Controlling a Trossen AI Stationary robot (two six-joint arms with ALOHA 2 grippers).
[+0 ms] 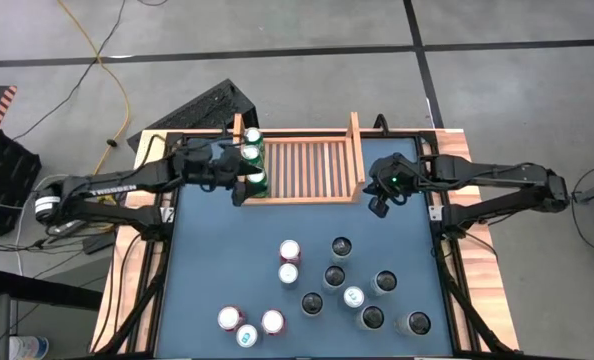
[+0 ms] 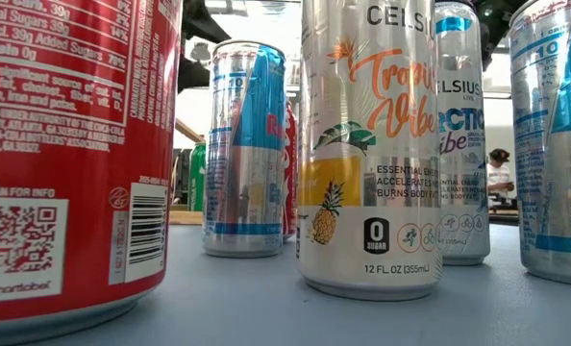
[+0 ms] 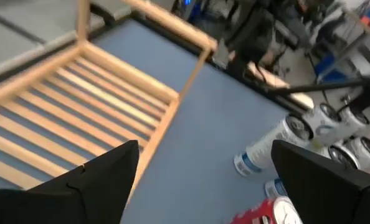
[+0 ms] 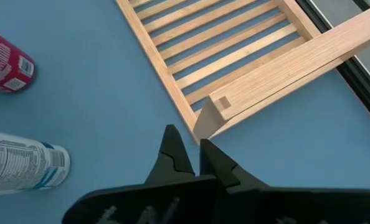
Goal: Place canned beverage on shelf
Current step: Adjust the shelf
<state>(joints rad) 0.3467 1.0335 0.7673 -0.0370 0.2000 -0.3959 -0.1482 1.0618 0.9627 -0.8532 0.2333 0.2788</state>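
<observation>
Item 1, shelf [image 1: 312, 168]: light-wood slatted tray at the far middle of the blue table [image 1: 217, 270]. The high view shows 3 green cans [image 1: 252, 158] standing in a row at its left end; the rest of the slats are bare. My left wrist view shows those bare slats [image 3: 60, 124] and a corner wall, but none of the 3 cans.

Item 2, my left hand [image 1: 239, 190]: at the shelf's left end, beside the green cans. The left wrist view shows my 2 fingers [image 3: 104, 177] spread wide with only table and slats between them, holding nothing. The high view shows the fingers too, open beside the front green can.

Item 3, my right hand [image 1: 379, 205]: over the table just off the shelf's right front corner. The right wrist view shows its fingers [image 4: 175, 155] pressed together, empty, tips near the shelf corner [image 4: 213, 115].

Item 4, loose cans [image 1: 342, 285]: a cluster stands on the near half of the table, well apart from the shelf, seen from above as tops only. The low view alone gives labels: a red can [image 2: 64, 154] nearest, a silver-and-blue can [image 2: 245, 149], a pineapple-print can [image 2: 367, 154]. The right wrist view adds a red can [image 4: 4, 62] and a white can [image 4: 23, 162].

Item 5, a person [image 2: 500, 178] far behind, low view only.
</observation>
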